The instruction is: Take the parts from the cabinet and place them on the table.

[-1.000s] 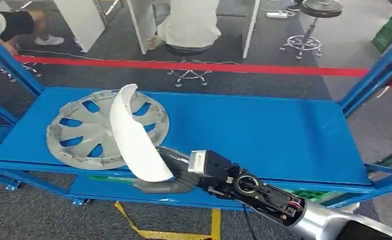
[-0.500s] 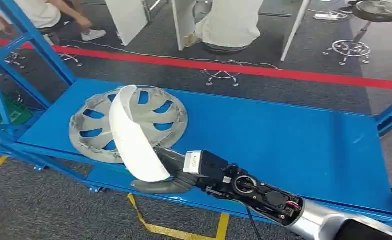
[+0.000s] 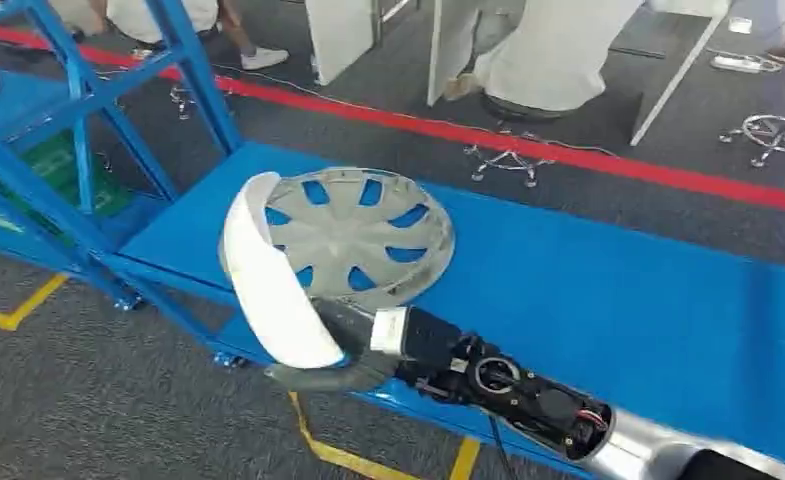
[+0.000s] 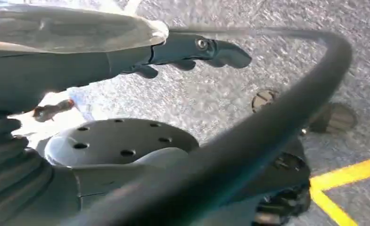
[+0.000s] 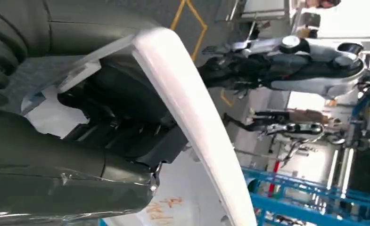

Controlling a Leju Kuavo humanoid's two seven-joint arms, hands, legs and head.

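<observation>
A white curved part (image 3: 268, 270) stands upright in my right hand (image 3: 340, 352), which grips its lower end at the near edge of the blue shelf (image 3: 588, 300). A grey hubcap (image 3: 368, 235) lies flat on that shelf, just behind and to the right of the white part. In the right wrist view the white part (image 5: 187, 117) runs across my dark fingers (image 5: 121, 136), which are wrapped around it. My left hand (image 4: 126, 56) hangs over the grey carpet, fingers (image 4: 220, 49) stretched out with nothing in them.
Blue frame posts (image 3: 88, 150) and a lower rack stand to the left. A red line (image 3: 568, 155) crosses the carpet behind the shelf, and yellow tape (image 3: 348, 455) marks the floor in front. White panels (image 3: 558, 50) and stool bases (image 3: 508, 160) stand beyond.
The camera has turned left, so the shelf and hubcap slide to the right in the picture. My right hand keeps its grip on the white part.
</observation>
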